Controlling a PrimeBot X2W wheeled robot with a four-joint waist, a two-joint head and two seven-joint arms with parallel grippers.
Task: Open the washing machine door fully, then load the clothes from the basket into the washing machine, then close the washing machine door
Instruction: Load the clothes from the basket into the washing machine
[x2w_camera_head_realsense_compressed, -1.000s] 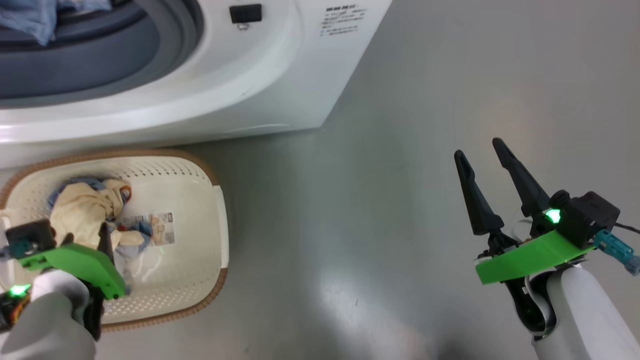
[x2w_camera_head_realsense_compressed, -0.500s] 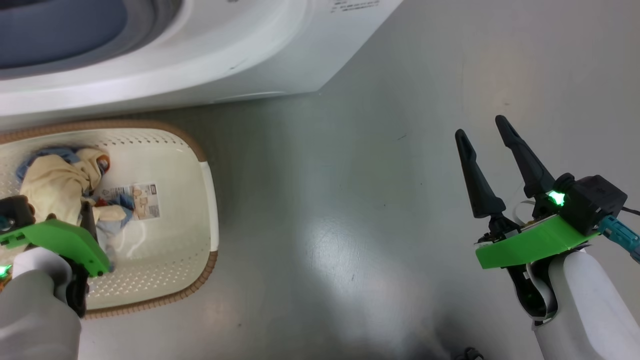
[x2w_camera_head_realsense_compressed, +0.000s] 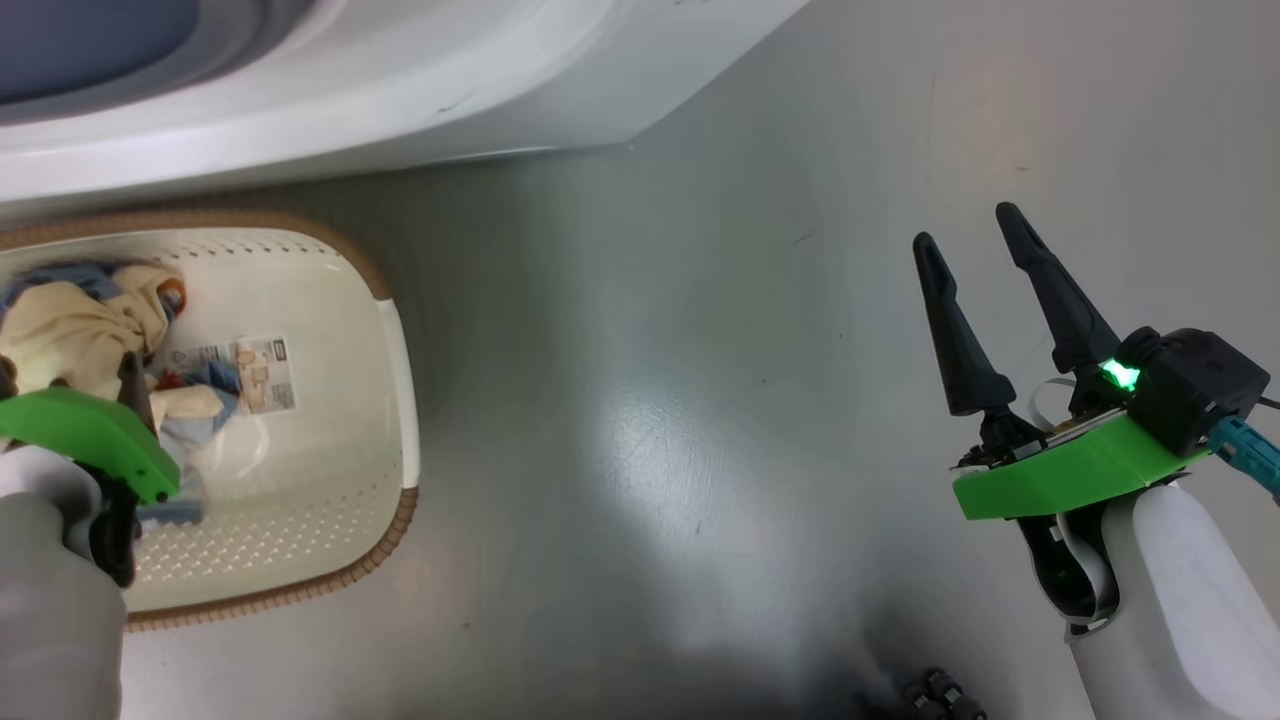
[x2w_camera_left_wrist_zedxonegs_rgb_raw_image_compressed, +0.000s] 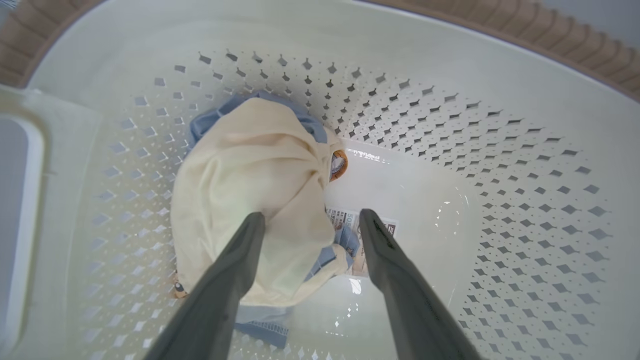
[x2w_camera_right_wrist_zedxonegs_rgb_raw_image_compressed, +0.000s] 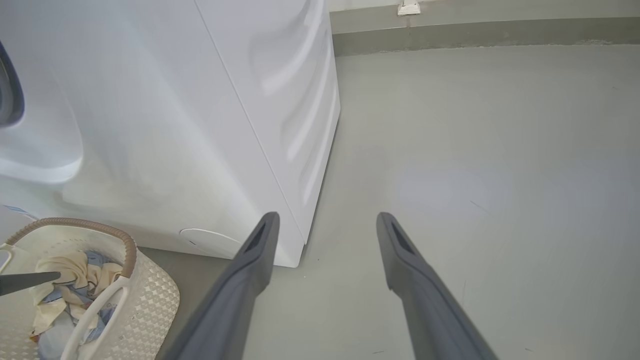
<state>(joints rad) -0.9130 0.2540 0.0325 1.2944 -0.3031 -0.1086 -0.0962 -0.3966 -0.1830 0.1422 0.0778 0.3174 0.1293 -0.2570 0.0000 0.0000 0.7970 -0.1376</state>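
- Left wrist view: the left pincer (x2w_camera_left_wrist_zedxonegs_rgb_raw_image_compressed: 311, 215) hangs open inside the cream-white perforated plastic basket with a brown woven-look rim (x2w_camera_left_wrist_zedxonegs_rgb_raw_image_compressed: 500, 150), dark fingers (x2w_camera_left_wrist_zedxonegs_rgb_raw_image_compressed: 225, 280) straddling the crumpled light blue garment (x2w_camera_left_wrist_zedxonegs_rgb_raw_image_compressed: 250, 190), cream reverse up (nothing gripped yet).
- The garment lies low at the basket's left, partly over a paper label (x2w_camera_left_wrist_zedxonegs_rgb_raw_image_compressed: 345, 220), so the reach goes deep.
- The right pincer (x2w_camera_head_realsense_compressed: 963, 225) hovers open above the grey floor (x2w_camera_head_realsense_compressed: 650, 400), far right, probably parked clear.
- The big white front-loading washing machine (x2w_camera_right_wrist_zedxonegs_rgb_raw_image_compressed: 200, 125) stands just beyond the basket.
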